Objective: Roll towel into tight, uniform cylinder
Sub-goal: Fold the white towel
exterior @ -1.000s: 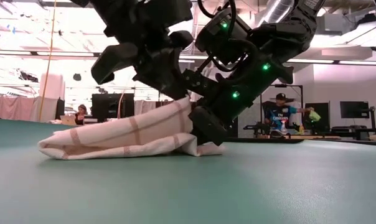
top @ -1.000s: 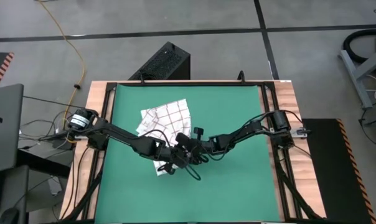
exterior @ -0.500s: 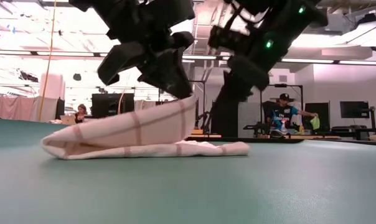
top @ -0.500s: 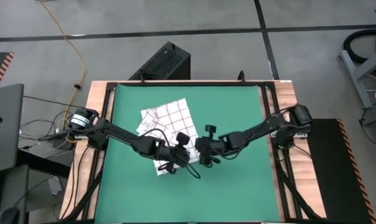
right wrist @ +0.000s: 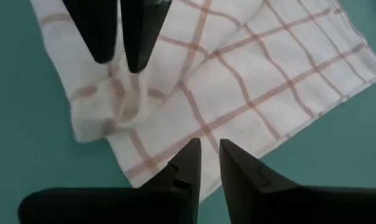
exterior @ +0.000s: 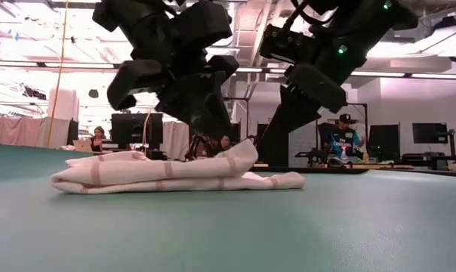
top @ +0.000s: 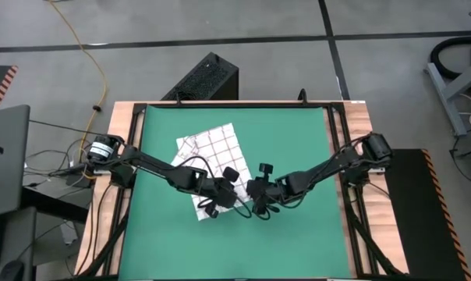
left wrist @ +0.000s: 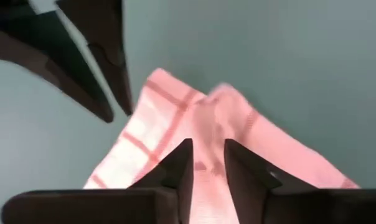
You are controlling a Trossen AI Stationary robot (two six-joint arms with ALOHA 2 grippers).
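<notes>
The white towel (top: pixel 208 152) with red-brown checks lies on the green mat (top: pixel 298 140), left of centre. Its near end is doubled over in a loose fold (right wrist: pixel 110 106) that rests on the layer below (exterior: pixel 160 174). My left gripper (exterior: pixel 213 130) hovers just above that fold's raised corner (exterior: pixel 243 153), fingers a little apart (left wrist: pixel 208 158), with nothing between them. My right gripper (top: pixel 257 207) hangs beside it, off the towel's near right edge (right wrist: pixel 175 155). It is also slightly open (right wrist: pixel 210 155) and empty.
Both arms meet over the mat's middle, fingertips close together. Green mat lies bare to the right (top: pixel 313 226) and near side. A dark frame and wooden border (top: pixel 360 117) ring the mat. A black box (top: pixel 208 78) stands beyond the far edge. People sit in the room behind (exterior: pixel 341 140).
My right gripper has let go of the towel's near end, risen off the mat and drawn toward the right. My left gripper then let go of the lifted fold. The fold has dropped and lies slack on the layer below. The far part of the towel stayed put.
</notes>
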